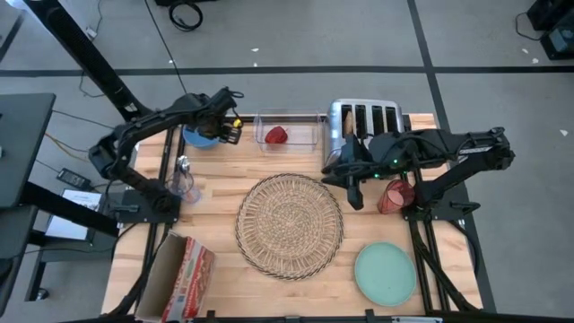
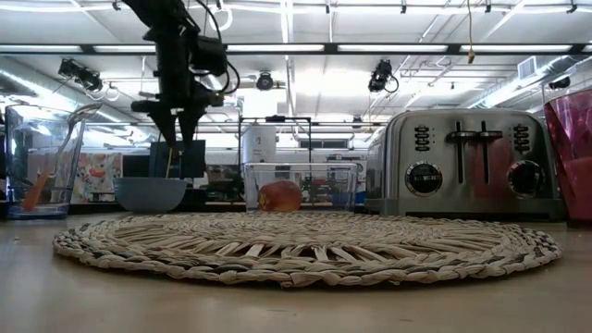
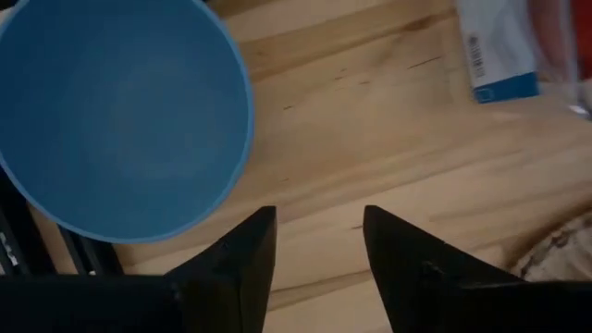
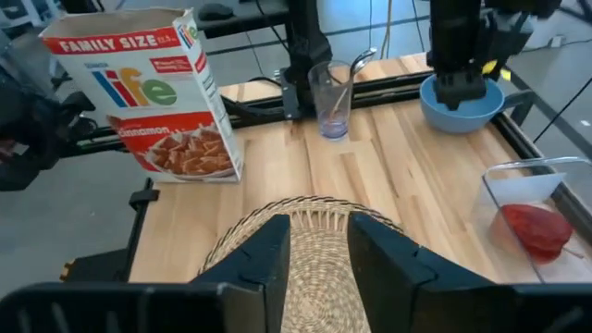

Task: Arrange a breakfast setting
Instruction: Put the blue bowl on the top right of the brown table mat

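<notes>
The blue bowl point(image 1: 199, 137) point(image 3: 120, 116) stands on the table at the far left. My left gripper point(image 3: 319, 242) point(image 1: 230, 128) hangs open just beside it, toward the table's right, pointing down over bare wood. A round woven placemat point(image 1: 289, 222) lies in the table's middle. A red apple point(image 1: 276, 135) sits in a clear bin point(image 1: 289, 118) at the far edge. My right gripper point(image 4: 319, 248) point(image 1: 355, 190) hovers open over the placemat's right rim, beside the pink cup point(image 1: 393, 196). The mint-green plate point(image 1: 386, 273) lies near right. An orange-handled utensil point(image 2: 35, 192) stands in a clear glass point(image 1: 185, 178).
A chrome toaster point(image 1: 366, 120) stands at the far right, just behind my right arm. A cereal box point(image 1: 184, 276) stands at the near left corner. Bare wood shows between the bowl, the glass and the placemat.
</notes>
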Controlling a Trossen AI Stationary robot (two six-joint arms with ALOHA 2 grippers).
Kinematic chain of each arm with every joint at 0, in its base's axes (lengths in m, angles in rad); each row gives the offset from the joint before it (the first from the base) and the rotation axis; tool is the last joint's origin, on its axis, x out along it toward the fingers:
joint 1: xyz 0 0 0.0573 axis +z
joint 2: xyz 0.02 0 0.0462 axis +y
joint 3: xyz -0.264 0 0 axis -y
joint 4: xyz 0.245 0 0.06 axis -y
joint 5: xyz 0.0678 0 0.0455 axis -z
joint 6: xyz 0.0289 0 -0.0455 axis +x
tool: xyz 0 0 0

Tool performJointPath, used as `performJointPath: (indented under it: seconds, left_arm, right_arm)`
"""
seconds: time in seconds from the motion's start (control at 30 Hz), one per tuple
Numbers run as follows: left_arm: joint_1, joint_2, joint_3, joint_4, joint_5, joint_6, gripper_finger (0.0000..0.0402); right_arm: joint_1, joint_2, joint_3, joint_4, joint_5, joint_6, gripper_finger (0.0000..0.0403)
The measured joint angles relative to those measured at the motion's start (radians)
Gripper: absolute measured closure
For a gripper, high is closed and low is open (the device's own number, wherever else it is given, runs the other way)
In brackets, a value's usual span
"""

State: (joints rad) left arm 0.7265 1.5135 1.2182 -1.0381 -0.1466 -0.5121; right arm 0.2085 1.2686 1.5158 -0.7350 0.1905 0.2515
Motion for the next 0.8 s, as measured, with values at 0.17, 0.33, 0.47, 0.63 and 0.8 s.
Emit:
performJointPath:
  seconds: [0.17, 0.33, 0.47, 0.63, 0.8]
  left_arm:
    - [-0.054, 0.012, 0.0, -0.009, -0.001, -0.064, 0.0229]
    - [-0.193, 0.002, 0.0, 0.017, -0.044, -0.203, 0.023]
    - [-0.308, 0.018, 0.0, 0.091, -0.179, -0.277, 0.0237]
    - [-0.244, 0.09, 0.0, 0.1, -0.273, -0.305, 0.0241]
    - [-0.131, 0.16, 0.0, 0.138, -0.324, -0.272, 0.0241]
  right_arm:
    - [0.0, 0.001, 0.0, -0.001, 0.002, -0.02, 0.0269]
    - [-0.001, 0.002, 0.0, -0.002, 0.053, -0.046, 0.0268]
    - [-0.015, 0.002, 0.0, -0.002, 0.06, -0.046, 0.0268]
    - [-0.028, 0.002, 0.0, -0.002, 0.051, -0.046, 0.0268]
    - [-0.026, 0.002, 0.0, -0.016, 0.044, -0.043, 0.0268]
